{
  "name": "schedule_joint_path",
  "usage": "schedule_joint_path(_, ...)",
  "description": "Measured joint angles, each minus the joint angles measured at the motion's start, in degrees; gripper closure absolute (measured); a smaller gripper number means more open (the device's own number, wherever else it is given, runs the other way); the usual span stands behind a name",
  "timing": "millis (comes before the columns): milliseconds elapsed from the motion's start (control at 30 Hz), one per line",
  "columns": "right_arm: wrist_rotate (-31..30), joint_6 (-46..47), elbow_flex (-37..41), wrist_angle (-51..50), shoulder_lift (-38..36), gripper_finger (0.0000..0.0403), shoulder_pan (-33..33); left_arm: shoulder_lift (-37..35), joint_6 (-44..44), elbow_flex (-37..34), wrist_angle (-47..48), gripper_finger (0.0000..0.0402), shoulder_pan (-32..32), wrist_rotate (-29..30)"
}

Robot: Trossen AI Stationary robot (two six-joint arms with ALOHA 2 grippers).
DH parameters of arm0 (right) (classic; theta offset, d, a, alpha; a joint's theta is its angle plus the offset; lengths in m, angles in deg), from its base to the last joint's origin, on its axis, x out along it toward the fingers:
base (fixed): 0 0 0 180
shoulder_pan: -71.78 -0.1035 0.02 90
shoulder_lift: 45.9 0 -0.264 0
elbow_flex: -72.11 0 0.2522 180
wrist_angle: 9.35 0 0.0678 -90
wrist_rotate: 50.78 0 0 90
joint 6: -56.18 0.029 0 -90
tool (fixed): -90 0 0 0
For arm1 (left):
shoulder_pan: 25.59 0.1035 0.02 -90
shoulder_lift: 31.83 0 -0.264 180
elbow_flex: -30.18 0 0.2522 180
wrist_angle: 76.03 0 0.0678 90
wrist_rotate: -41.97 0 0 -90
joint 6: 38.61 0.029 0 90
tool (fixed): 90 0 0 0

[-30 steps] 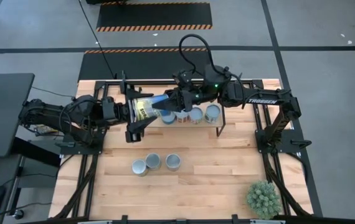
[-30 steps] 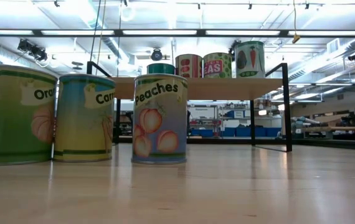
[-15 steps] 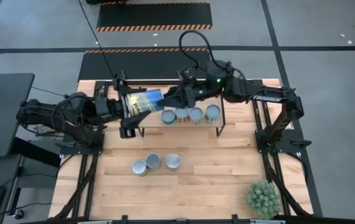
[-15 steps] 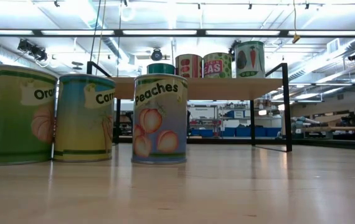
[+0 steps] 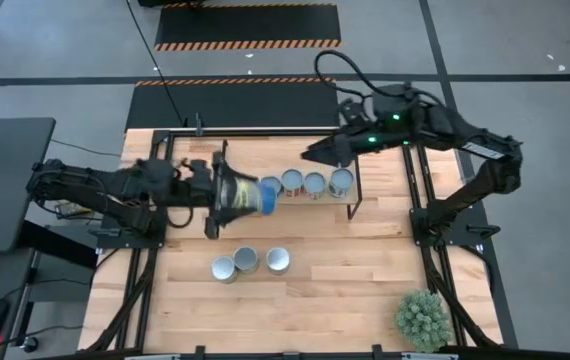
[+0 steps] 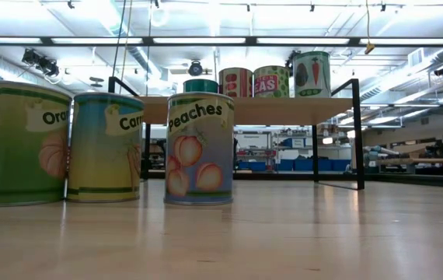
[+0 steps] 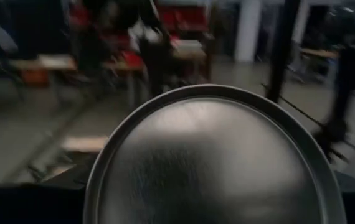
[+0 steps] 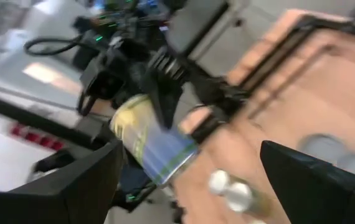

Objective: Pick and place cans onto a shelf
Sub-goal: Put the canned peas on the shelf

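Gripping a blue-and-yellow can (image 5: 248,195) sideways beside the shelf (image 5: 350,196), the left claw (image 5: 227,192) stays clear of the open, empty right claw (image 5: 310,155).

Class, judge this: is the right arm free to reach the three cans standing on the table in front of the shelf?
Probably yes. The right end effector is open and empty beside the shelf, though the shelf and its cans lie between it and the three cans.

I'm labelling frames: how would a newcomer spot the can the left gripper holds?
Start at the shelf at the table's far side. Just off its left end, the left gripper holds a can. Unlike the upright cans, it lies sideways in the air, yellow and blue.
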Motion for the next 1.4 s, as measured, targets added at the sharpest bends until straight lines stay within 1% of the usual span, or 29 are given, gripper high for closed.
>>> schedule_joint_path(167, -6.1, 0.3, 0.0, -6.8, -3.2, 0.0019, -2.5, 1.1, -5.2, 0.0, 7.5, 0.0094, -2.8, -3.8)
schedule_joint_path(300, -8.3, 1.1, 0.0, -8.8, -2.7, 0.0019, -5.0, 3.5, -8.4, 0.1, 11.2, 0.0094, -6.4, -5.5)
schedule_joint_path(467, -10.8, 1.2, 0.0, -9.5, 0.2, 0.0019, -8.8, 7.1, -11.3, 0.1, 13.1, 0.0094, -12.2, -5.2)
schedule_joint_path(700, -16.0, 4.8, 0.0, -9.2, 4.5, 0.0023, -15.1, 15.3, -17.1, 0.1, 12.6, 0.0093, -19.6, -0.8)
schedule_joint_path(833, -17.9, 8.5, 0.0, -9.1, 6.3, 0.0032, -19.4, 21.1, -17.6, 0.0, 8.4, 0.0092, -22.8, 2.5)
schedule_joint_path(933, -18.5, 11.4, 0.0, -9.6, 7.3, 0.0034, -22.8, 25.6, -18.7, 0.1, 1.7, 0.0092, -23.7, 4.9)
schedule_joint_path(1033, -20.5, 13.3, 0.0, -13.1, 7.6, 0.0034, -25.8, 30.2, -20.4, 0.1, -5.1, 0.0091, -23.6, 7.3)
schedule_joint_path(1133, -21.9, 15.5, 0.0, -20.4, 7.6, 0.0034, -28.7, 34.6, -20.5, 0.1, -12.4, 0.0091, -23.0, 9.2)
schedule_joint_path(1200, -22.9, 17.4, 0.0, -24.7, 7.6, 0.0034, -30.5, 37.3, -21.3, 0.1, -15.6, 0.0091, -22.6, 10.4)
schedule_joint_path(1267, -23.0, 18.1, 0.0, -28.8, 7.8, 0.0034, -32.0, 40.1, -21.4, 1.6, -16.5, 0.0091, -22.0, 10.4)
schedule_joint_path(1400, -22.6, 13.6, 0.8, -32.0, 8.3, 0.0034, -34.6, 45.1, -19.8, 6.7, -16.4, 0.0091, -20.5, 9.0)
